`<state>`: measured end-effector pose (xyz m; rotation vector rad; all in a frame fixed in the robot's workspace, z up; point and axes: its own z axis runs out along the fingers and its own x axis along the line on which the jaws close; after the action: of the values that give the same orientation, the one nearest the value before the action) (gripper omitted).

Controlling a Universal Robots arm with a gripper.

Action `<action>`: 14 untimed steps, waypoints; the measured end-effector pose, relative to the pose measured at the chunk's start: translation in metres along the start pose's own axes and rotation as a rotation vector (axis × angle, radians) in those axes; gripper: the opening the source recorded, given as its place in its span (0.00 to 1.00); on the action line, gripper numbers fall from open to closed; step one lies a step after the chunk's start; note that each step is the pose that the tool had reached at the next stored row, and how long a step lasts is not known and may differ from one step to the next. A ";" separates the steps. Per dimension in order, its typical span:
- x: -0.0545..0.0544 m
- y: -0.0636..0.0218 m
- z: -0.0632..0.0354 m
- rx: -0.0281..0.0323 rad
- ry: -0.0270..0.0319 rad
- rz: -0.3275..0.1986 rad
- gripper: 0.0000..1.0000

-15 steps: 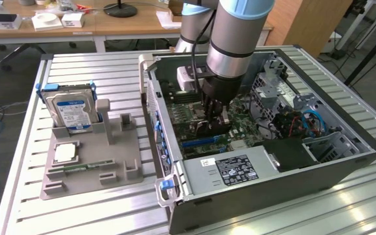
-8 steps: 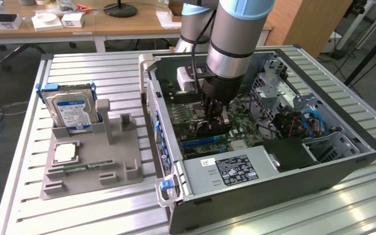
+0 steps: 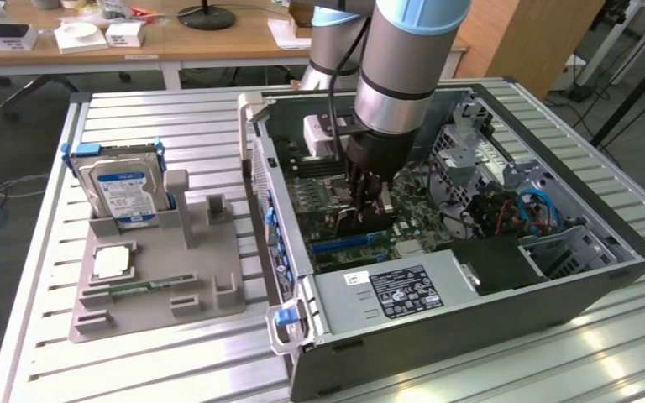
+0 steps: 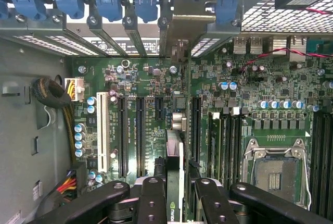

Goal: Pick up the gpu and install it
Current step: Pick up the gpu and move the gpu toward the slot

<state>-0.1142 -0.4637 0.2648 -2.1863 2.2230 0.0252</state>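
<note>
There it was: the arm stood deep in the open computer case (image 3: 591, 277) on the slatted worktop (image 3: 110, 369), and the pincer (image 3: 369, 195) was clamped on the gpu (image 3: 359, 222), jaws part-closed across the thin card. From the wrist camera the pincer (image 4: 179, 198) pinched the gpu (image 4: 175, 166) edge-on, one dark finger (image 4: 151, 193) on each face, a green logo showing on the card's edge.

The thing to watch was the line-up. The card hung straight out from the pincer toward the motherboard (image 4: 156, 78), its long axis running parallel with the long black expansion slots (image 4: 123, 140) and pointing at the row of blue clips (image 4: 109, 0) on the case's rear wall. It sat just beside those slots, near a shorter black slot (image 4: 156, 107).

What I could not make out was the card's far edge. The card itself hid its connector, so whether it touched a slot, or which one lay under it, was beyond telling. Over on the grey holder (image 3: 154, 294) stood the hard drive (image 3: 121, 189), well apart.
</note>
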 end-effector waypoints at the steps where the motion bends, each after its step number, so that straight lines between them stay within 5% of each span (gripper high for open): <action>1: 0.000 0.0000 0.0001 0.0000 0.0000 0.000 0.26; 14: 0.000 0.0000 0.0017 0.0000 0.0000 0.000 0.26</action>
<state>-0.1142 -0.4637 0.2631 -2.1863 2.2229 0.0252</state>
